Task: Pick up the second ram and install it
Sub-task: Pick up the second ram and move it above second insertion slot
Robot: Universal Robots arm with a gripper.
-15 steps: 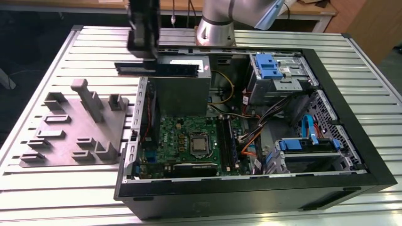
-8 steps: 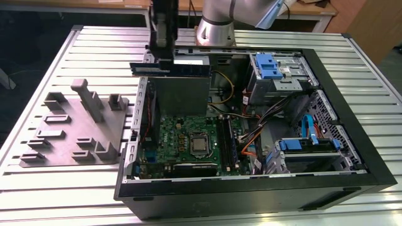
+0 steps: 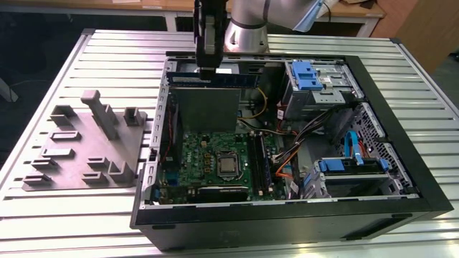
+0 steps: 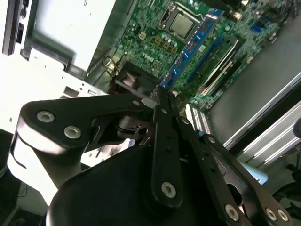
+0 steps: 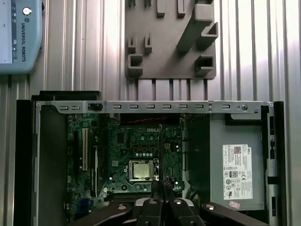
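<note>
**Jaws clamped on the memory stick, above the far end of the open case**

The gripper [image 3: 208, 67] has its jaws drawn together on the second ram [image 3: 229, 80], pinching the long top edge near the middle. The stick hangs level below the fingers, clear of everything under it. In the exterior view it lies along the far wall of the computer case [image 3: 287, 214], directly above the grey power-supply box [image 3: 204, 107].

In the second wrist view the two fingers [image 4: 165, 141] meet on the stick [image 4: 193, 44], which runs away from them over the green motherboard [image 4: 150, 42]. Its blue face with a row of chips is turned toward the camera. In the first wrist view the gripper [image 5: 161, 184] holds the stick [image 5: 161, 146] edge-on — a thin dark line against the board, close beside the processor [image 5: 139, 170].

Edges and room: the case lies on its side with the top open, and its black rim forms a wall all round. Inside, the long memory slots [image 3: 259, 161] run beside the processor [image 3: 228, 165]. Loose cables [image 3: 287, 156] crowd the board's edge on the exterior view's right, and drive cages with blue latches [image 3: 308, 75] fill that end. The grey fixture tray [image 3: 79, 145] sits on the ribbed table [image 3: 64, 215] on the exterior view's left — apart from the case, with bare table between them.
</note>
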